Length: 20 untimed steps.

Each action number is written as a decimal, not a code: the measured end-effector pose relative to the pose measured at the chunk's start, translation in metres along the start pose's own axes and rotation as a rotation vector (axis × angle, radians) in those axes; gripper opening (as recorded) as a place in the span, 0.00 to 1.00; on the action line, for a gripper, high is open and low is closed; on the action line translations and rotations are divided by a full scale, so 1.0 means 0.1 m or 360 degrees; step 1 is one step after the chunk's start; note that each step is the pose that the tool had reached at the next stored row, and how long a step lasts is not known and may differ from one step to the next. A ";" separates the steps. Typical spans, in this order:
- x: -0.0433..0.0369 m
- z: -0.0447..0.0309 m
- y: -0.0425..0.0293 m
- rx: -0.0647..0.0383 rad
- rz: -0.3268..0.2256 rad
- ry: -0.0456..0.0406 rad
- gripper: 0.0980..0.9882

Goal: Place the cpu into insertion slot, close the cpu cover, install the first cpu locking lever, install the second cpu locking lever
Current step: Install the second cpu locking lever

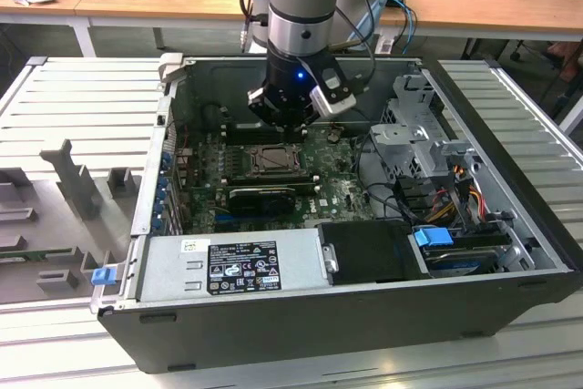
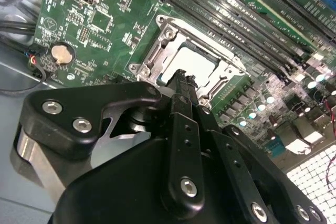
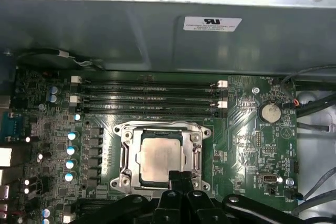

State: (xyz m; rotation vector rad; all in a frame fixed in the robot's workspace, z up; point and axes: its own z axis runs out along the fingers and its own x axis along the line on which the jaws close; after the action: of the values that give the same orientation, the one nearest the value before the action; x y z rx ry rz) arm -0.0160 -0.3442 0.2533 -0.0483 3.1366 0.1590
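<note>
The cpu (image 3: 160,160) is a pale square chip lying flat in the insertion slot (image 1: 271,160) on the green motherboard; it is also seen as the cpu (image 2: 195,64). The silver cpu cover (image 3: 196,151) lies down around the chip, which shows through its cut-out; it appears too as the cpu cover (image 2: 157,51). My gripper (image 3: 181,176) is shut, its two black fingers pressed together with nothing seen between them, tips at one edge of the socket. The exterior view shows the gripper (image 1: 285,125) just above the socket. I cannot make out the locking levers' position.
Black memory slots (image 3: 152,95) run along one side of the socket and a coin battery (image 3: 270,112) sits nearby. A long black card (image 1: 262,196) lies in front of the socket. The power supply (image 1: 232,266), drive cage (image 1: 424,134) and case walls (image 1: 159,161) hem in the board.
</note>
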 end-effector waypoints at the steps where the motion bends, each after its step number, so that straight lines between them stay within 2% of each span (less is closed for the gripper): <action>1: 0.000 0.002 -0.014 0.0000 0.0000 0.0000 0.01; 6: 0.005 0.041 -0.144 0.0000 0.0001 0.0005 0.01; 15: 0.007 0.037 -0.220 -0.0001 0.0000 0.0005 0.01; 20: 0.009 0.080 -0.284 -0.0003 -0.0004 0.0009 0.01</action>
State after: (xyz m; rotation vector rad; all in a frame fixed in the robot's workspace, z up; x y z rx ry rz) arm -0.0161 -0.3717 0.2425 -0.0526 3.1419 0.1622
